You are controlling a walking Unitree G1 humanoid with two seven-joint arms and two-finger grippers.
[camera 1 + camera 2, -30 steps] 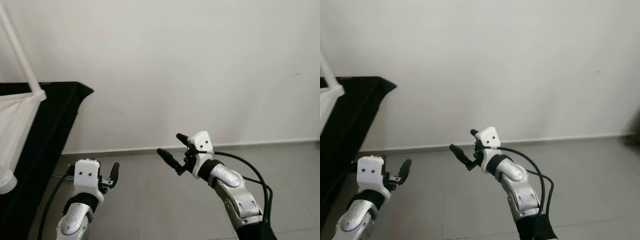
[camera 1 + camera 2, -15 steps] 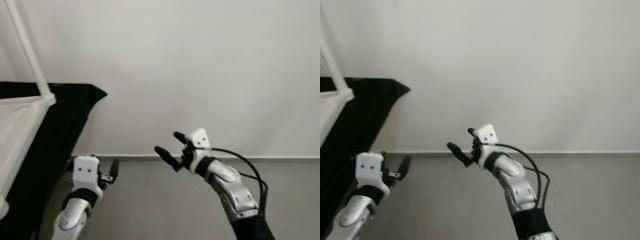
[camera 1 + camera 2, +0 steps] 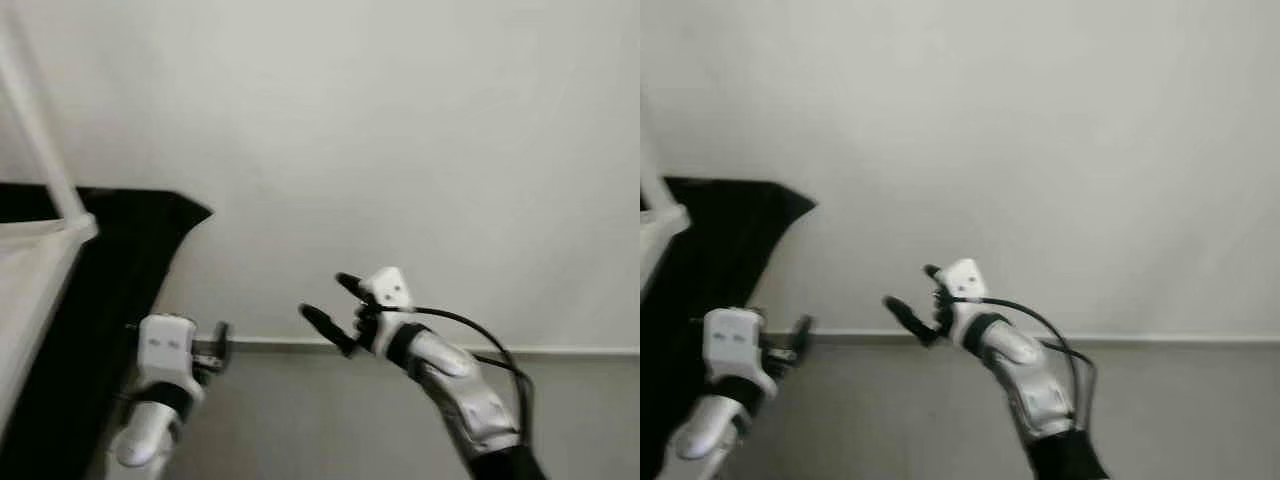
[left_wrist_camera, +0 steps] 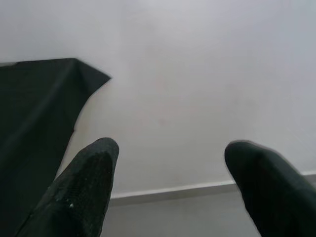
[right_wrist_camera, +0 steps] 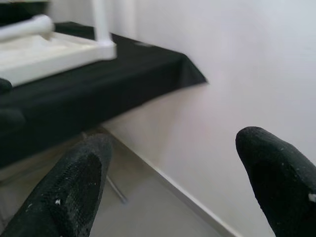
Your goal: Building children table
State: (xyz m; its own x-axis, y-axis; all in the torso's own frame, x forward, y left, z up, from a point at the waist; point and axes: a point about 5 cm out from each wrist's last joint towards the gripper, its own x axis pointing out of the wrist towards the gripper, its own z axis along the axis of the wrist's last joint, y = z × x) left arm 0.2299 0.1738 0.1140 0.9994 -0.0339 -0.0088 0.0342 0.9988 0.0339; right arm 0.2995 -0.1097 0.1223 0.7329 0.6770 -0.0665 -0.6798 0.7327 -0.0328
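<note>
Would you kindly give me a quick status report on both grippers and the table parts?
Left gripper and right gripper open, empty, raised before the plain white wall. White children's table frame lies on the black-draped table to the left, untouched. Nothing in the way.

Head stereo pair faces white wall (image 3: pixel 420 130); wrist cameras share black-draped table (image 5: pixel 98 84) corner.

The black cloth (image 5: pixel 123 79) draped over the table at the left of the frame looks like soft matt fabric, and the white table part (image 5: pixel 54 49) lying on it has a smooth, slightly glossy painted or plastic finish. The wall (image 3: pixel 400 130) is matt white and the floor (image 3: pixel 320 420) is smooth grey tile. The right gripper (image 3: pixel 335 305) and left gripper (image 4: pixel 168 192) have black fingers (image 5: pixel 79 187) with a finely grained, rubbery matt surface, set on white plastic housings over brushed silver metal arms.
</note>
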